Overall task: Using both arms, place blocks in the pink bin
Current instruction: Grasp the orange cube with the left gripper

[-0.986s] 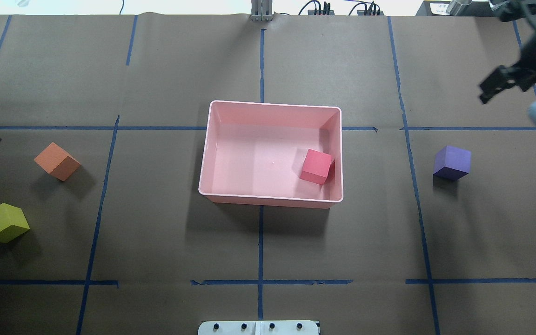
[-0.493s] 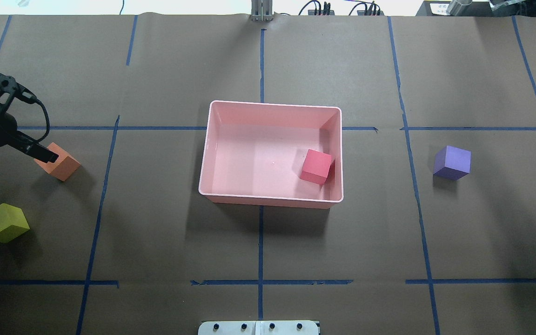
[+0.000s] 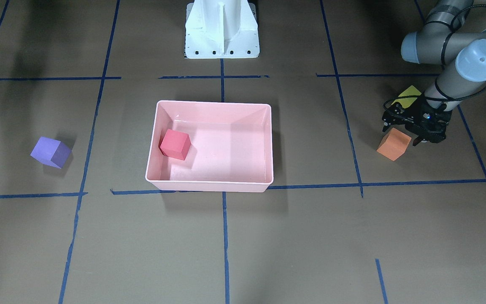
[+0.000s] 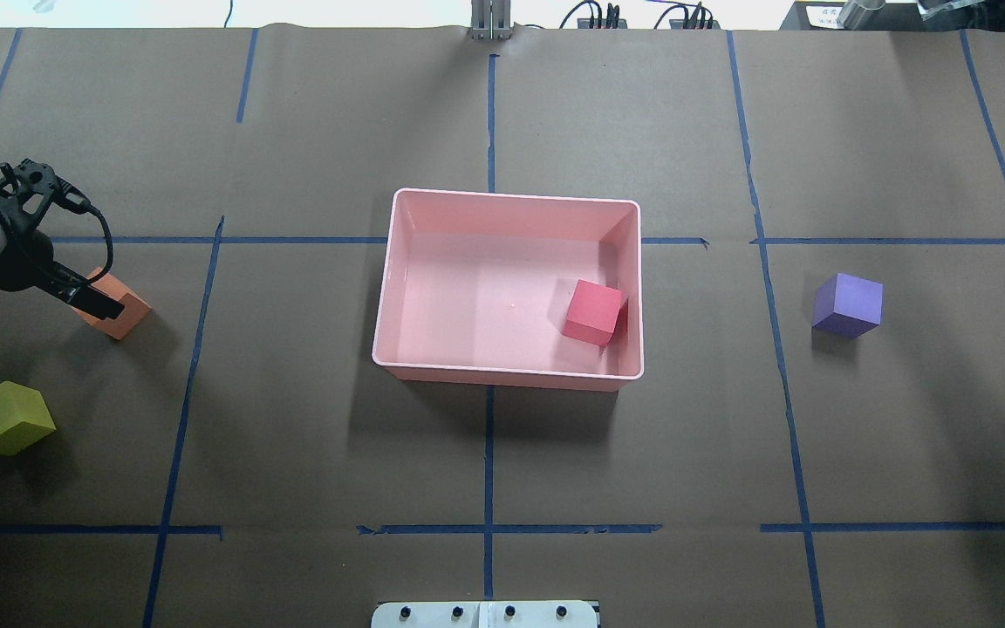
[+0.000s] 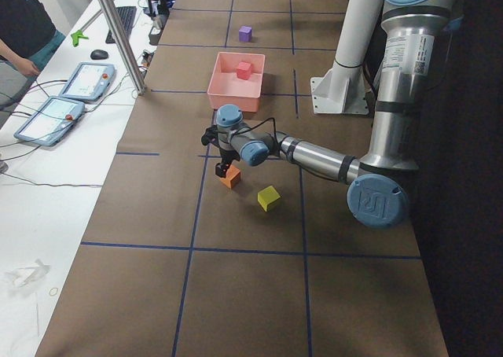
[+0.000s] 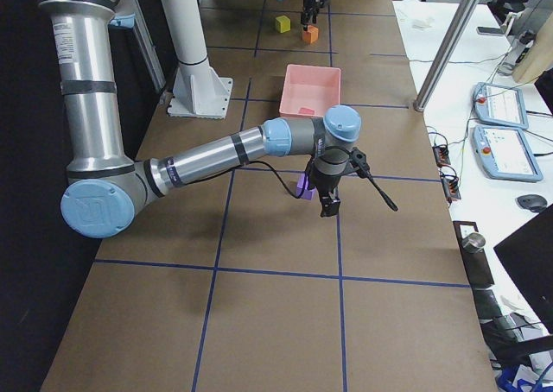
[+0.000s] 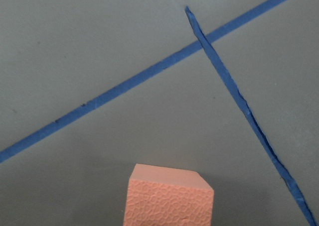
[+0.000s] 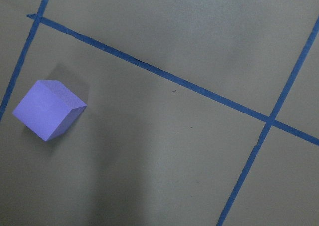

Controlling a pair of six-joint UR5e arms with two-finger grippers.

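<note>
- Left gripper (image 4: 97,301) is hovering over orange block (image 4: 127,316) at overhead frame's left edge, fingers standing spread.
- Right gripper (image 6: 329,204) is hanging beside purple block (image 6: 302,187), fully open.

Glossy pink plastic bin (image 4: 511,195), pebbled matte foam orange block (image 7: 169,201), dull brown paper table cover (image 4: 337,105), blue tape (image 4: 488,453)

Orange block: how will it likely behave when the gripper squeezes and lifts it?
The orange block has a dimpled, matte, foam-like skin, so it probably gives a little under the squeeze and holds without slipping. Being small and foam-like, it is likely light. It rests on a flat face on the table, so a nudge should slide it, not roll it.
</note>
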